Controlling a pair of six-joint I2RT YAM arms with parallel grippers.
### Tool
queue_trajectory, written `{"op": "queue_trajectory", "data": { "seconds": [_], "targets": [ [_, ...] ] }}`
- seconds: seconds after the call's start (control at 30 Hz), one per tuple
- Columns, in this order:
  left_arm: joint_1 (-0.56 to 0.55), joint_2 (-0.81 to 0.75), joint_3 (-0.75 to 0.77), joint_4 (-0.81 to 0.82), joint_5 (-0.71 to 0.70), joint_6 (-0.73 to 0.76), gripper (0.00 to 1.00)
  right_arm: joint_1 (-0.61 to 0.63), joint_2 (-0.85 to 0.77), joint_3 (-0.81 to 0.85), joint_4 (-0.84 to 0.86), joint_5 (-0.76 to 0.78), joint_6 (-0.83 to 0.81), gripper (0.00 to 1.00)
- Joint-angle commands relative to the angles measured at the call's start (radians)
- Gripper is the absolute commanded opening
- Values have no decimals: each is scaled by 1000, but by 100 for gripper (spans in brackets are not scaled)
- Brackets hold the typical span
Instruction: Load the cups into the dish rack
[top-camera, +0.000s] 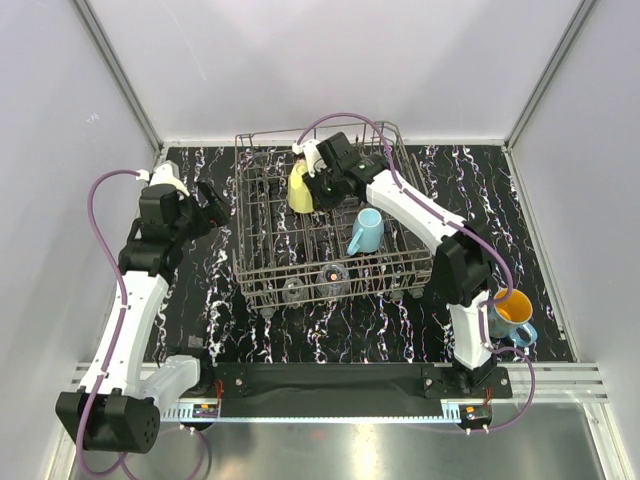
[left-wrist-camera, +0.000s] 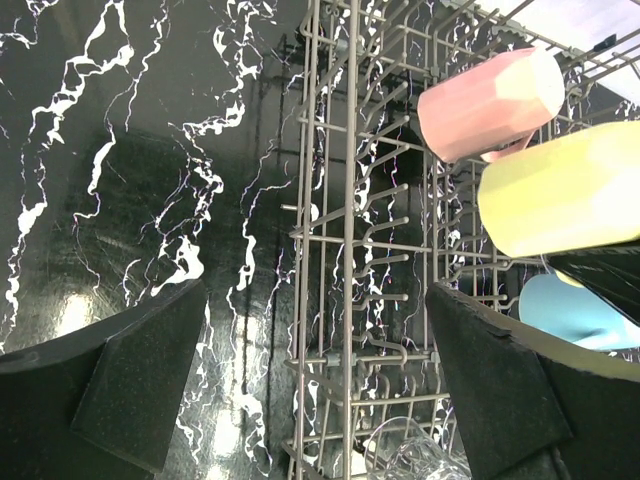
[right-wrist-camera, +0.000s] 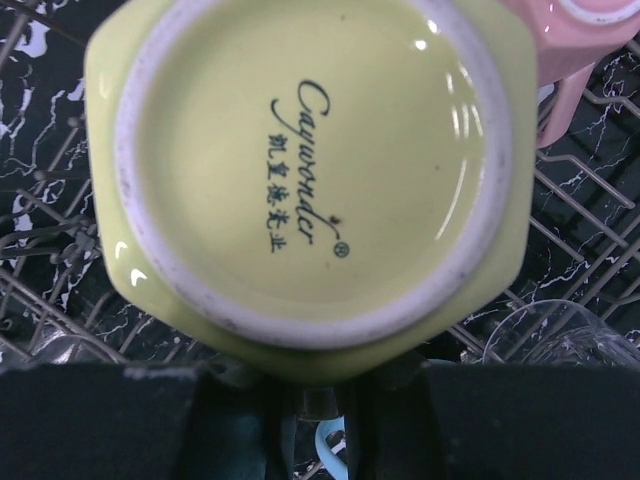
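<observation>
Because the dish rack (top-camera: 243, 215) fills the middle of the black marbled worktop (top-camera: 330, 330), both arms can reach it from the lower edge of the top view, and its upright tines are there to prop each cup in place. The right gripper (top-camera: 318, 183) sits over the rack's middle against the yellow mug (top-camera: 298, 190), whose base fills the right wrist view. Its jaws have closed, and what is most likely the handle is held between them. The left gripper (top-camera: 220, 205) hangs just outside the rack's left wall, jaws wide and empty, probably to keep clear of the other arm. A pink mug (left-wrist-camera: 488, 98) rests just beside the yellow one, and a light blue mug (top-camera: 366, 232) sits at centre right. The teal-blue mug (top-camera: 515, 308), orange inside, stands on the worktop at lower right, not yet loaded. Clear glasses (top-camera: 333, 276) sit along the rack's lower edge.
</observation>
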Motion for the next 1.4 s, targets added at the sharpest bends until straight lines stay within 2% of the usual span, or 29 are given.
{"op": "queue_trajectory", "data": {
  "seconds": [0.0,0.47,0.87,1.23,1.37],
  "targets": [
    [4,-13,9,57,19,18,99,-14,-9,86,53,38,-28,0],
    [4,-6,11,47,26,20,99,-33,41,81,47,-10,-8,0],
    [4,4,11,45,23,18,99,-35,106,102,24,30,4,2],
    [4,7,9,45,21,18,99,-35,179,173,-42,24,18,30],
    [4,7,6,48,24,17,99,-33,176,173,-44,27,26,57]
  ]
}}
